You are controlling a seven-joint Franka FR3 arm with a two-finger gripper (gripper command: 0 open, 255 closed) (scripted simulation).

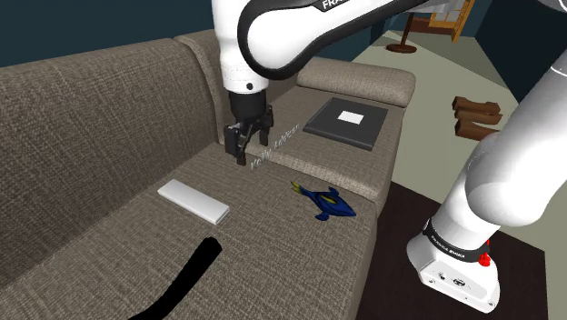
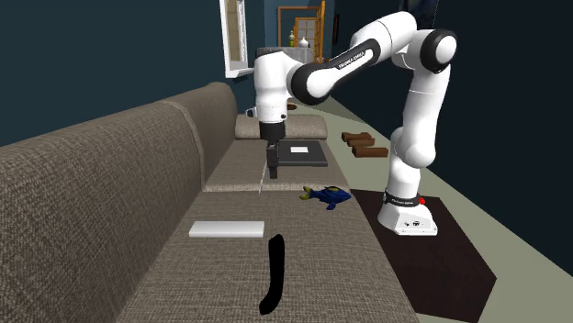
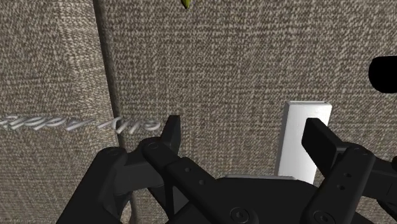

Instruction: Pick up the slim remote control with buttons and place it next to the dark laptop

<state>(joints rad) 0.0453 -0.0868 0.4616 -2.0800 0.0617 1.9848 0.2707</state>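
- The gripper (image 1: 247,145) hangs over the sofa (image 1: 82,109) seat by the seam between two cushions, fingers spread wide, nothing between them.
- The remote control (image 1: 193,201), drawn as a plain white slab, lies flat on the seat nearer the backrest edge, apart from the gripper.
- The dark laptop (image 1: 347,122) lies shut on the end cushion by the armrest.
- A blue toy fish (image 1: 325,202) lies near the seat's front edge.

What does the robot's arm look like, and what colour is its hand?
The robot arm is made of rounded, glossy white tubes with dark bands at the joints. There is lettering along one tube, and a small red spot sits on its wide white base. Its gripper is all black, with two slim blocky fingers.
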